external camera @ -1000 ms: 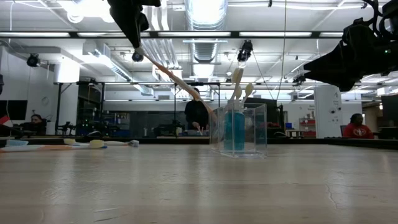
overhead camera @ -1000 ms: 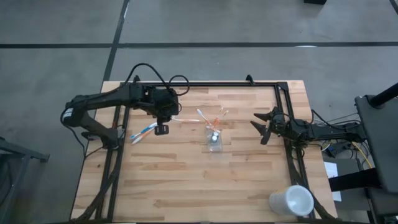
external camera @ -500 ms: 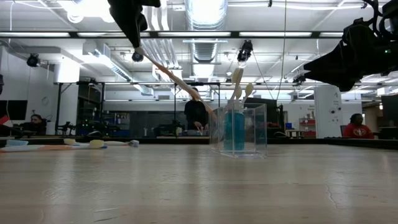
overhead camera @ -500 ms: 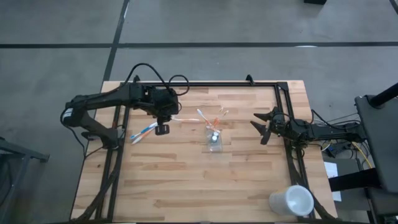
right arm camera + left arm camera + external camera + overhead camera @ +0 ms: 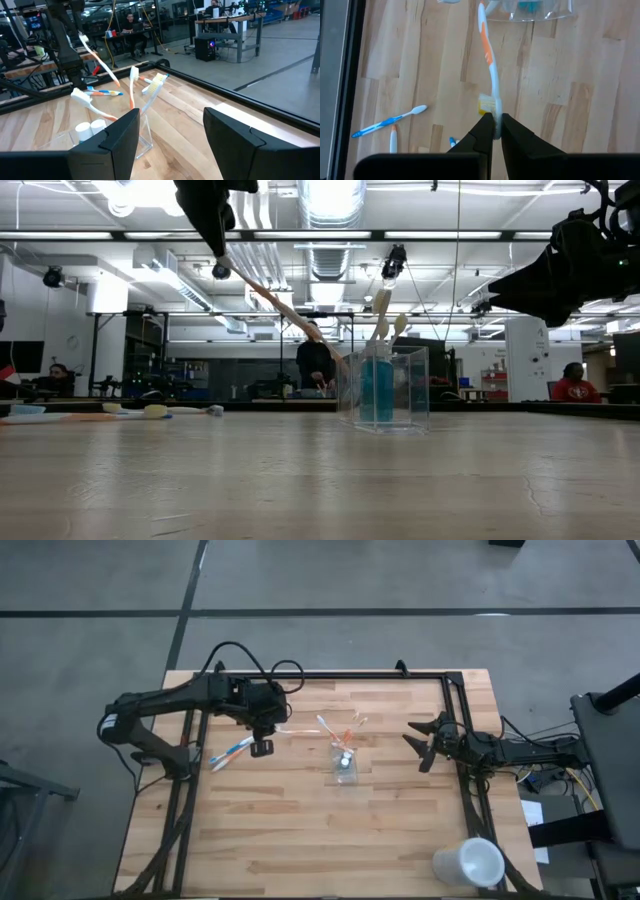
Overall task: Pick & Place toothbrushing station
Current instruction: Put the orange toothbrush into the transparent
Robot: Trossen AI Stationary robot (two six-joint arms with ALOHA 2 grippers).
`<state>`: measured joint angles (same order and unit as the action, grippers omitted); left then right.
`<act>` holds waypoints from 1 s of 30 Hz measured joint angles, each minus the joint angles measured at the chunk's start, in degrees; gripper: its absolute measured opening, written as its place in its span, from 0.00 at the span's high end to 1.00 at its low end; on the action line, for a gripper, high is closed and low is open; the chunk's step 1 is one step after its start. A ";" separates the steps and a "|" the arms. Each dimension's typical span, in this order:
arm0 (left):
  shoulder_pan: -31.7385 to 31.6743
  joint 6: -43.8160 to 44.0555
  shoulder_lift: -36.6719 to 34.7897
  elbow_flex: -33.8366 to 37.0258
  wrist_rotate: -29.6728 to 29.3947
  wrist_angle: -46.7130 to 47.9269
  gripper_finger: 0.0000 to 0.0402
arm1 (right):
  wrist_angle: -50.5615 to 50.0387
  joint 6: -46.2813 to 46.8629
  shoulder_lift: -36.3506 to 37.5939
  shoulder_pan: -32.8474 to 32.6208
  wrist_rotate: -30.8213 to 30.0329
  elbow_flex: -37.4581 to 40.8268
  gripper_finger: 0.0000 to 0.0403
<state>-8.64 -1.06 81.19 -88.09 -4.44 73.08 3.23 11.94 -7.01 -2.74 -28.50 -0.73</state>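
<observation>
A clear cup point(image 5: 345, 770) stands mid-table with a blue tube point(image 5: 377, 392) and a few toothbrushes point(image 5: 382, 310) upright in it. High above the table's left half, my left gripper point(image 5: 494, 131) is shut on a white-and-orange toothbrush point(image 5: 487, 50). That brush slants down toward the cup. Its lower end is at the cup's left wall, and I cannot tell whether it is inside. My right gripper point(image 5: 412, 747) waits open at the table's right side, pointing level at the cup. My left gripper pinches the tip of the toothbrush's head, just beyond the bristles, between its two fingertips point(image 5: 485, 131). The fingers come from above, slanting down. The brush is clear of the table, head end up, and its handle point(image 5: 285, 308) slopes down toward the cup.
More toothbrushes point(image 5: 230, 753) lie flat on the wood near the left edge, below my left gripper. A larger white cup point(image 5: 468, 863) lies at the near right corner. A black frame point(image 5: 340, 675) runs along the far and side edges. People sit in the room beyond.
</observation>
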 joint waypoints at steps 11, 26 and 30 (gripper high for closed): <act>-0.02 1.40 0.00 0.04 -1.27 0.00 0.93 | 0.11 -3.66 -0.22 0.02 -6.49 -0.02 0.47; -0.02 0.92 0.00 0.04 -1.49 0.00 0.93 | 0.69 1.17 -0.23 0.09 4.97 -0.01 0.47; -0.02 0.49 0.00 0.04 -1.49 0.00 0.93 | 6.32 3.21 -1.02 0.09 13.65 0.00 0.47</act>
<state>-8.67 -0.57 81.19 -88.05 -5.93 73.08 9.56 15.16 -8.03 -2.66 -14.84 -0.73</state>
